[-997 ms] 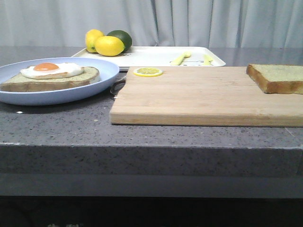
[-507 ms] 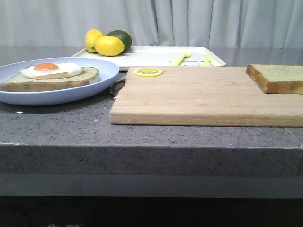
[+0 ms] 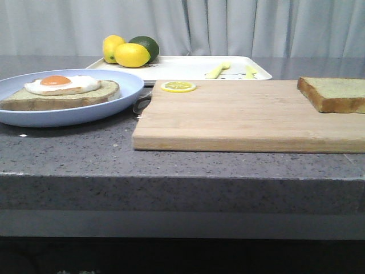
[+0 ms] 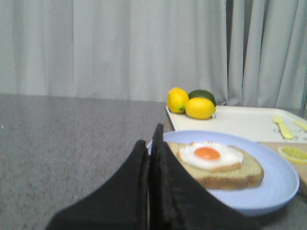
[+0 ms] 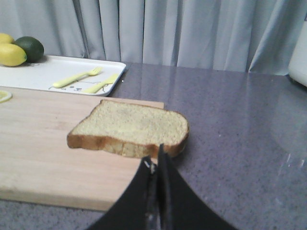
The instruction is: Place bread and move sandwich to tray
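Note:
The plain bread [image 3: 335, 93] [image 5: 130, 128] lies on the right end of the wooden cutting board [image 3: 245, 117]. On the pale blue plate [image 3: 114, 101] [image 4: 273, 184] at the left rests the sandwich [image 3: 61, 91] [image 4: 216, 164], bread topped with a fried egg. The white tray [image 3: 188, 69] [image 4: 240, 122] [image 5: 43, 76] lies behind, at the back. My left gripper [image 4: 151, 136] is shut and empty, just short of the plate's near rim. Just in front of the bread's crust, my right gripper [image 5: 154, 155] is shut and empty too. Neither gripper shows in the front view.
Two lemons [image 3: 126, 53] and a lime [image 3: 146, 45] sit on the tray's left corner, a yellow fork [image 5: 76, 76] and knife [image 5: 100, 84] on its right part. A lemon slice [image 3: 178, 87] lies on the board's back left corner. Curtains hang behind the grey counter.

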